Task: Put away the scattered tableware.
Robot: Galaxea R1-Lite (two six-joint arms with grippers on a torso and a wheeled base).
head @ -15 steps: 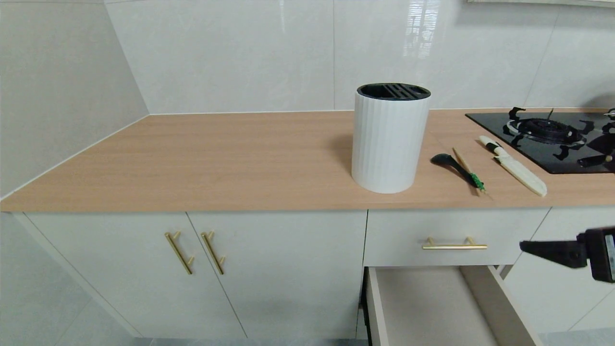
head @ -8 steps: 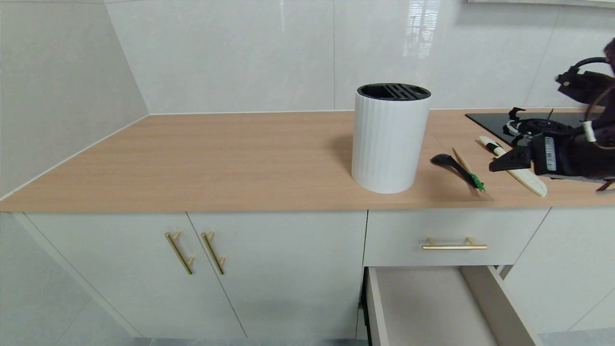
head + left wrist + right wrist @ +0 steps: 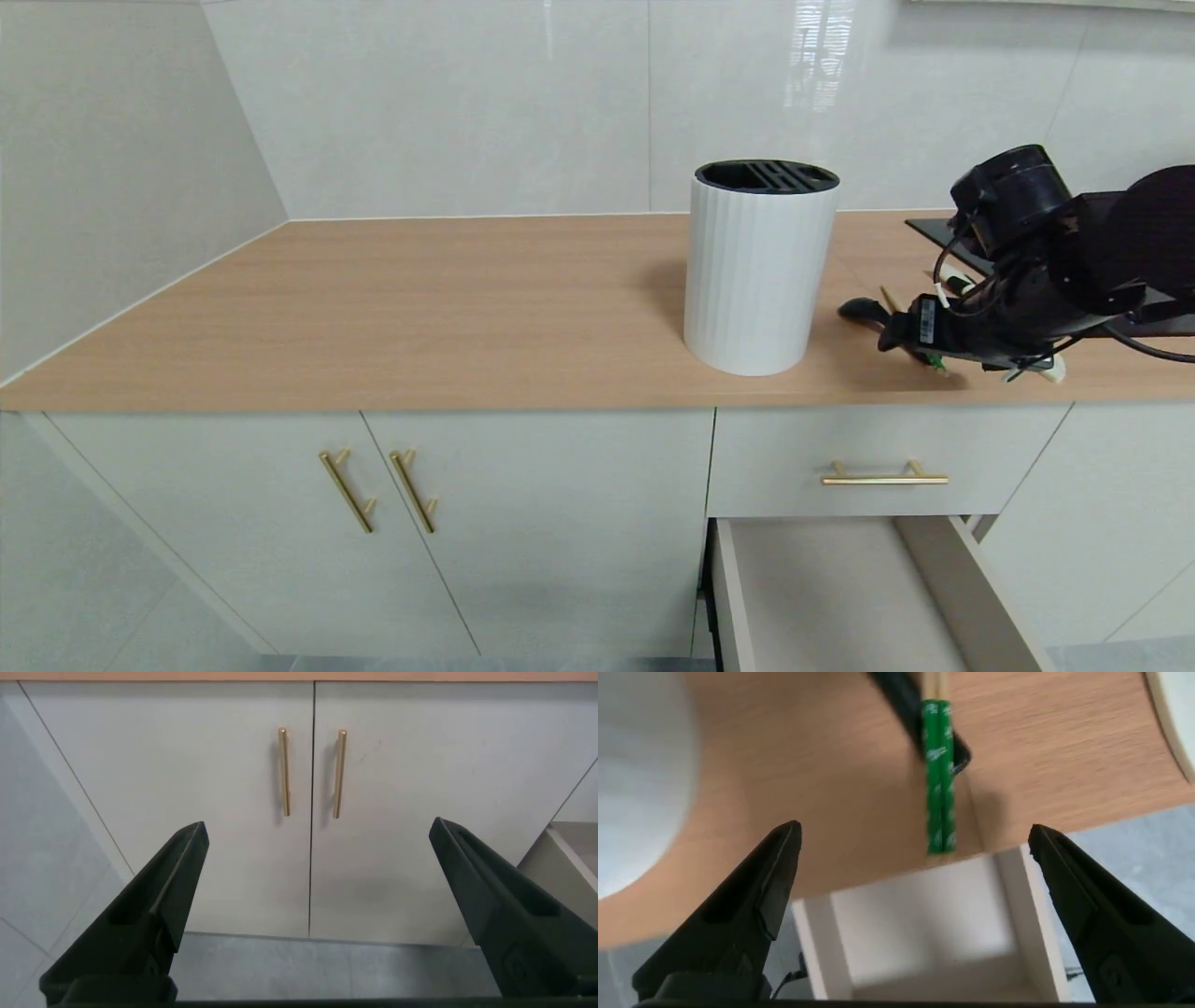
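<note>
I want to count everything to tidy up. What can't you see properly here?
Knife: head view, mostly behind the right arm.
Black spoon: head view, handle behind that arm; right wrist view's edge cuts off the bowl.
Chopsticks: head view, largely behind that arm.
Open drawer: head view's lower edge cuts off its front.

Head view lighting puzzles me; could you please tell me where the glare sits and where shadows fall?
In the head view, glare streaks the wall tiles above the white holder; the holder's soft shadow lies on the counter at its left, a fainter one under the right gripper.
</note>
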